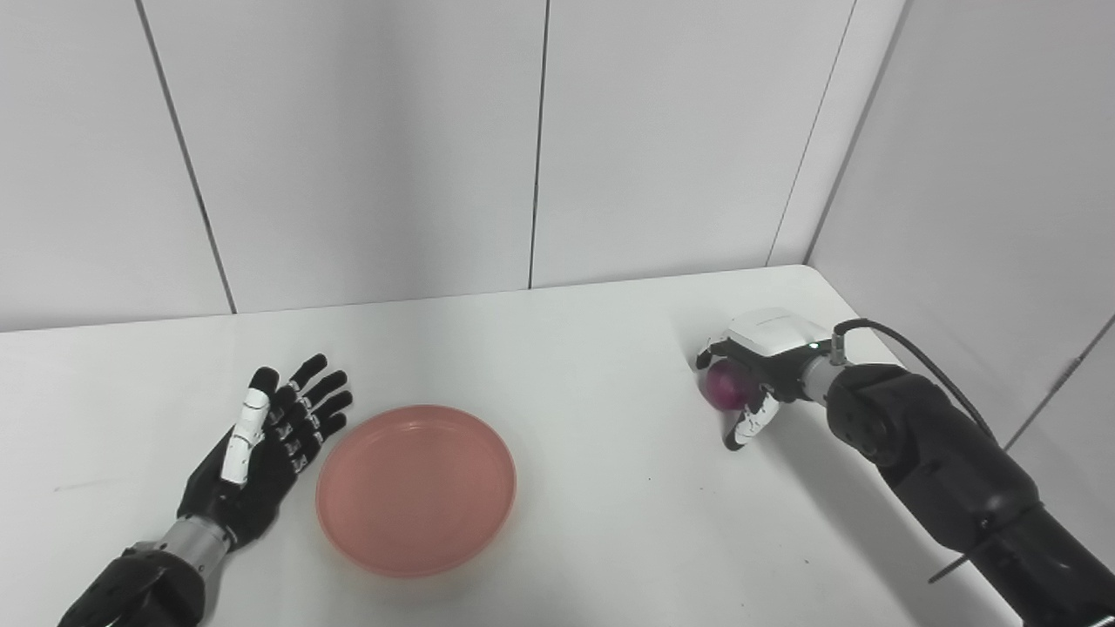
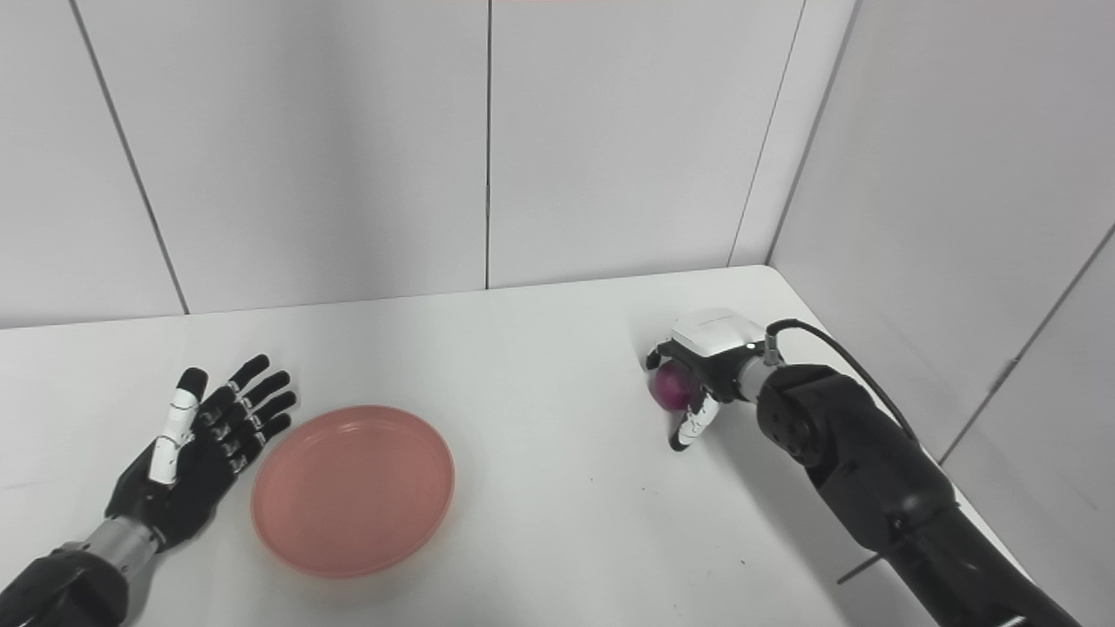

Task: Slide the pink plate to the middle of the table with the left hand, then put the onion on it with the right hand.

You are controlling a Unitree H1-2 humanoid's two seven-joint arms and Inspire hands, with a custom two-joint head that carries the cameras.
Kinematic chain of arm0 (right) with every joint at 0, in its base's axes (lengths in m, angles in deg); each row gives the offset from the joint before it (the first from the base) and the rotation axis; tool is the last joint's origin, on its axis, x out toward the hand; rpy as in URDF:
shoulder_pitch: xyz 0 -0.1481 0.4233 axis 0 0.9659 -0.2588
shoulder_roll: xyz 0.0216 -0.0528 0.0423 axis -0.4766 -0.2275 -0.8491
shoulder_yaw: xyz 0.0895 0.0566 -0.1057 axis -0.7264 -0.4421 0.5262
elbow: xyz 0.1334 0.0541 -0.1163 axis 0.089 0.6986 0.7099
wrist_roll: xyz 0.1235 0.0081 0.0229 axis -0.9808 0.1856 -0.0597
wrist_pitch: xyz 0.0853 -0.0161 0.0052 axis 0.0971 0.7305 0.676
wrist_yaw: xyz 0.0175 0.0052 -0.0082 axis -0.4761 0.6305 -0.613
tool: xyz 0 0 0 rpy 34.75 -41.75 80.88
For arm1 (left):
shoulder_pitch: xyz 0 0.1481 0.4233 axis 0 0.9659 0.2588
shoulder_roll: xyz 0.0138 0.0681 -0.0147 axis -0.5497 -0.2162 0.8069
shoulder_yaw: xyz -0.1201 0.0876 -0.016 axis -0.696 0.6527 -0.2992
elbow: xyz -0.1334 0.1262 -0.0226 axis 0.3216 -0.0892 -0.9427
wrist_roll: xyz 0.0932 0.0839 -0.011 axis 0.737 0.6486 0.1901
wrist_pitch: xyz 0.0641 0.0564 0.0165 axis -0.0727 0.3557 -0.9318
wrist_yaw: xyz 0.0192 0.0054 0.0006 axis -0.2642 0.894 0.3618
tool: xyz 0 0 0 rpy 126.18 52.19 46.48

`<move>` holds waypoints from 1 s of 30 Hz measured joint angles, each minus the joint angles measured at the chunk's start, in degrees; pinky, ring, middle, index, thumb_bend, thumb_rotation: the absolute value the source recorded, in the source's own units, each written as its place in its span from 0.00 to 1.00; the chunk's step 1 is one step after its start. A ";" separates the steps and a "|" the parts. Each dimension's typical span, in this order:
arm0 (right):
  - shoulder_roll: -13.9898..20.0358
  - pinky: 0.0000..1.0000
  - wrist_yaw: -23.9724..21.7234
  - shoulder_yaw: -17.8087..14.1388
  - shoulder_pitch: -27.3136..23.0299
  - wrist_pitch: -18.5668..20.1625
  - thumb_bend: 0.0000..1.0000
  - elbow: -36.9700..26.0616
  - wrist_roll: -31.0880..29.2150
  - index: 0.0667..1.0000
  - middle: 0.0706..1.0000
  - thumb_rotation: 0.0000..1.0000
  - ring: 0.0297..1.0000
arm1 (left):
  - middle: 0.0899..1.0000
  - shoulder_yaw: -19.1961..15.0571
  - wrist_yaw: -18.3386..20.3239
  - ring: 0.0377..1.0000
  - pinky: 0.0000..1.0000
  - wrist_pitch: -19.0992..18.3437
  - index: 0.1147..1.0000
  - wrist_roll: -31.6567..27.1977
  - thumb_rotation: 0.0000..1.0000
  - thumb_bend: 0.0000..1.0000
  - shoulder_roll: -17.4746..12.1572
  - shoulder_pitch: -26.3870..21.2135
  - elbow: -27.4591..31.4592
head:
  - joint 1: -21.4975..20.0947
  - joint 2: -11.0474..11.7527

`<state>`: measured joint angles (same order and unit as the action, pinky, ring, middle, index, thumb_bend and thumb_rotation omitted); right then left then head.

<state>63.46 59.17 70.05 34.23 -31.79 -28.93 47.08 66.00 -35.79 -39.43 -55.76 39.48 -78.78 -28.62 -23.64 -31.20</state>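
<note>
A round pink plate (image 1: pixel 416 488) lies flat on the white table (image 1: pixel 575 366), left of centre. My left hand (image 1: pixel 274 435) rests just beside the plate's left rim, open, fingers spread and pointing away from me. Far to the right, my right hand (image 1: pixel 756 370) is shut on a purple onion (image 1: pixel 728 385), with fingers curled over it and the thumb below. The onion is partly hidden by the hand. I cannot tell whether it touches the table.
Grey wall panels (image 1: pixel 540 139) close off the back and right side of the table. The table's right edge runs close under my right arm (image 1: pixel 941 470), and a black cable (image 1: pixel 915 348) loops above the wrist.
</note>
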 measured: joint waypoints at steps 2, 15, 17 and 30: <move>-0.03 0.64 -0.60 -0.01 -0.17 0.01 1.00 0.04 -0.17 0.79 0.86 0.20 0.82 | 0.93 -0.02 0.22 0.94 0.97 0.00 0.93 0.00 0.88 0.76 0.00 -0.12 -0.21 | 0.00 0.00; -0.20 0.59 -2.48 -0.03 -0.70 0.81 0.95 0.10 -0.57 0.76 0.76 0.13 0.71 | 0.93 -0.02 0.85 0.93 0.96 0.15 0.93 0.01 0.87 0.77 -0.02 -0.38 -0.78 | 0.00 -0.26; -0.21 0.59 -2.46 -0.06 -0.71 0.82 0.92 0.26 -0.85 0.76 0.76 0.12 0.71 | 0.94 -0.02 0.95 0.95 0.99 0.17 0.94 0.01 0.90 0.75 -0.02 -0.43 -0.88 | 0.09 -0.26; -0.26 0.57 -2.11 -0.24 -0.86 0.88 0.78 0.84 -1.63 0.73 0.75 0.06 0.67 | 0.95 0.01 0.90 0.96 1.00 0.16 0.95 0.04 0.91 0.73 -0.06 -0.36 -0.60 | 0.00 -0.53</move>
<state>63.20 57.06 69.80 33.37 -30.90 -28.09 45.45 66.02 -34.89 -39.27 -55.72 39.41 -79.14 -29.22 -23.64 -31.73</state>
